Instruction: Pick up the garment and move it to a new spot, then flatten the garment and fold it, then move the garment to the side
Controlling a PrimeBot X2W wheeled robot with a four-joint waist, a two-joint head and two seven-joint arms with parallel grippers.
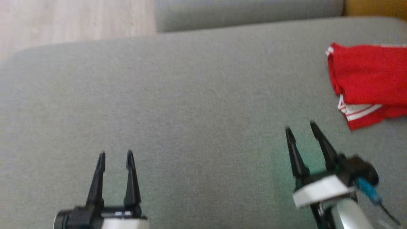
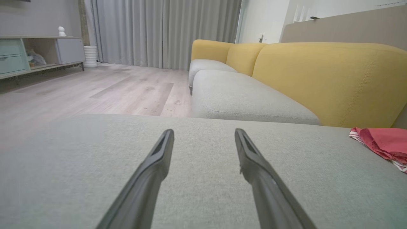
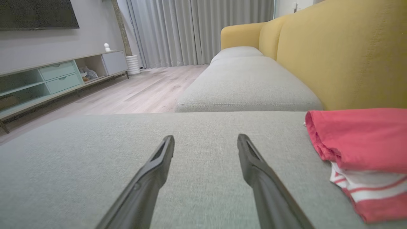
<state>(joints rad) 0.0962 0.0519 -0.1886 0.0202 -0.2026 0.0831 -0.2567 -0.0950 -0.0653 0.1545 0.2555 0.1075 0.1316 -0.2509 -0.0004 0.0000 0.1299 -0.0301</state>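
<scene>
Grey sofa seat (image 1: 190,105), yellow backrest (image 3: 349,57) behind. Red garment (image 1: 369,76) bunched at far R edge, close to R gripper, well apart from L. L gripper (image 1: 115,153) & R gripper (image 1: 300,126): fingers apart, empty. Risk: R pinches top layer only, so the rest drags, bunches worse.

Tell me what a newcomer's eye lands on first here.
The red garment with white stripes stands out, lying at the right edge of the plain grey cushion. Next come the left gripper and the right gripper, low in the head view, both open and holding nothing, the right one nearer the garment. In the wrist views the yellow backrest rises behind the seat.
</scene>
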